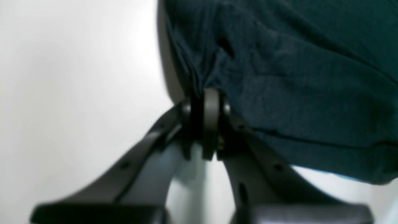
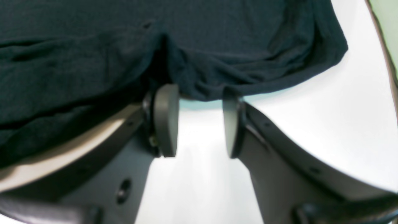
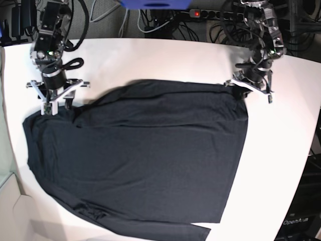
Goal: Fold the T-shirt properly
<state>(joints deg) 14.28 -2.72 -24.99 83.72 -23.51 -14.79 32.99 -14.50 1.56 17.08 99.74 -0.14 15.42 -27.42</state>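
White and glossy, the table point(image 3: 165, 55) fills the base view, with cables and dark equipment crowded along its far edge. Spread nearly flat across the middle lies the T-shirt point(image 3: 145, 160), a large, plain dark garment whose fabric runs from the far side of the table toward the near edge, one corner trailing off at the bottom of the view.

At the far right corner of the cloth in the base view, the left tool point(image 3: 249, 82) sits on the shirt's edge. Its wrist camera shows the jaws pinched together on a gathered fold of the dark fabric point(image 1: 279, 93), which puckers into creases where it enters the tool point(image 1: 211, 102).

At the far left corner in the base view, the right tool point(image 3: 54, 103) stands over the shirt's edge. Its wrist camera shows the two grey pads point(image 2: 166, 118) set apart with bare table between them, the rumpled hem of the shirt point(image 2: 217, 46) lying just at their tips, not clamped by the tool point(image 2: 199, 119).
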